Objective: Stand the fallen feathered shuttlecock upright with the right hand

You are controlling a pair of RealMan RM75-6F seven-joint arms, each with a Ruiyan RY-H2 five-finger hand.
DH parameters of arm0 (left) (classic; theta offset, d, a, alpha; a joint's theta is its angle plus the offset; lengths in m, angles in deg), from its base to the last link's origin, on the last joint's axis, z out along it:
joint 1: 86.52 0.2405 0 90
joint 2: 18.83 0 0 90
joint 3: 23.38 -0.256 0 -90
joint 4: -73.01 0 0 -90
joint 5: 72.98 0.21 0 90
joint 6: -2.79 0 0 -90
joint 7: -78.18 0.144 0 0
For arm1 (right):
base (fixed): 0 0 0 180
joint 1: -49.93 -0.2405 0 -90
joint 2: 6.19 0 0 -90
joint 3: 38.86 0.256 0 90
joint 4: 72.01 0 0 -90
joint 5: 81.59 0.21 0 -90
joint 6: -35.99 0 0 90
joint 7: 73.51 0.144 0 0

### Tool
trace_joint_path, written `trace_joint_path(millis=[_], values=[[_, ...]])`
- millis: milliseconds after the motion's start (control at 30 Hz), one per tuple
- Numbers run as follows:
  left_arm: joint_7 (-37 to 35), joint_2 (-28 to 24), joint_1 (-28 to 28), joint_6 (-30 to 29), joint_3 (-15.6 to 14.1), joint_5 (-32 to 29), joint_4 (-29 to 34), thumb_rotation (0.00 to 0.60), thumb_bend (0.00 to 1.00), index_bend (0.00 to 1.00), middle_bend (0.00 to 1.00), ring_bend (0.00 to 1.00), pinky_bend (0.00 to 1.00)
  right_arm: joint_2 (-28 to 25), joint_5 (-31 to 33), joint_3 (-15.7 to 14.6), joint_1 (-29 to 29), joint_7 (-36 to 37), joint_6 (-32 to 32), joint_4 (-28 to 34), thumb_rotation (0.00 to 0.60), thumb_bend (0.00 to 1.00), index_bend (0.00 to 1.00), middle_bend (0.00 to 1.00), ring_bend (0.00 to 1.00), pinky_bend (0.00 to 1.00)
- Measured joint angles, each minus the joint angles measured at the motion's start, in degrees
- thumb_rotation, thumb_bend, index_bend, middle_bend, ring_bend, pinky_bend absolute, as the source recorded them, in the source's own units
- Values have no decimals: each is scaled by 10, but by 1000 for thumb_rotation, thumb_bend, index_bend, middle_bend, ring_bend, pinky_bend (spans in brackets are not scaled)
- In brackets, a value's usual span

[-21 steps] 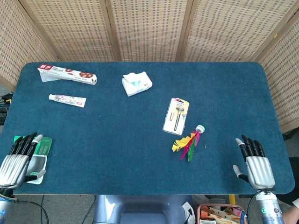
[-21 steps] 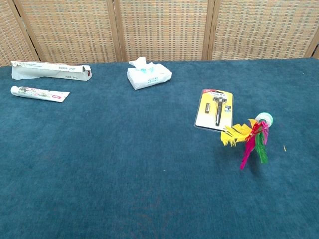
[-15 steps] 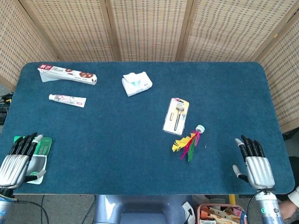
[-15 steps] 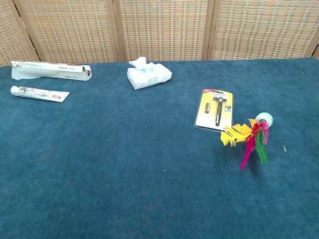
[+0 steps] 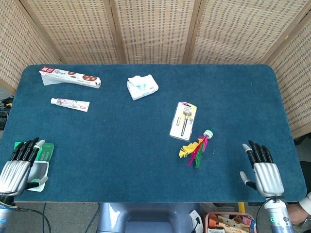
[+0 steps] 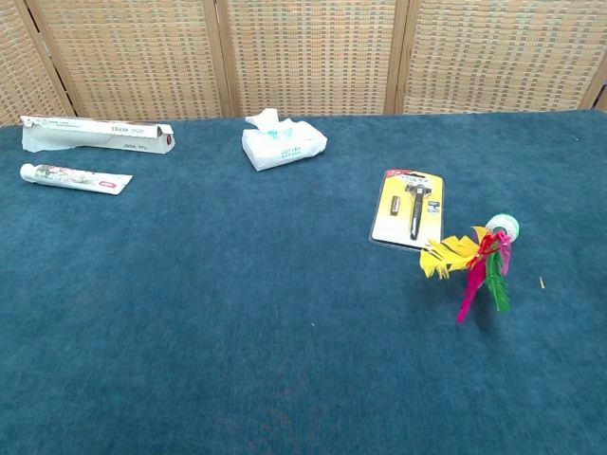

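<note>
Shuttlecock lies fallen on the table, both robot hands empty.
The shuttlecock (image 5: 196, 147) lies at lower right of centre, beside the razor pack (image 5: 183, 120); the right robot hand (image 5: 263, 169) and left robot hand (image 5: 19, 166) have fingers spread.

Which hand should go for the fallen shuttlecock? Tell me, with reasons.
The right hand. It sits open at the table's near edge, close to the shuttlecock. The left hand is above a green packet at the near left corner.
</note>
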Motion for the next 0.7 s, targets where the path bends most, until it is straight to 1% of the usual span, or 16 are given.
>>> trace_joint_path(millis=[433, 600, 700], values=[[-2, -3, 1, -3, 0, 0, 4, 600, 0, 0, 0, 0, 0, 6, -11, -5, -3, -4, -4, 0, 600, 299, 59, 0, 0, 0], [-4, -5, 2, -5, 1, 1, 5, 600, 0, 0, 0, 0, 0, 15, -17, 2, -15, 9, -13, 3, 600, 299, 114, 0, 0, 0], [-6, -6, 2, -5, 0, 2, 6, 600, 0, 0, 0, 0, 0, 22, -20, 8, -30, 19, -29, 10, 600, 299, 169, 0, 0, 0]])
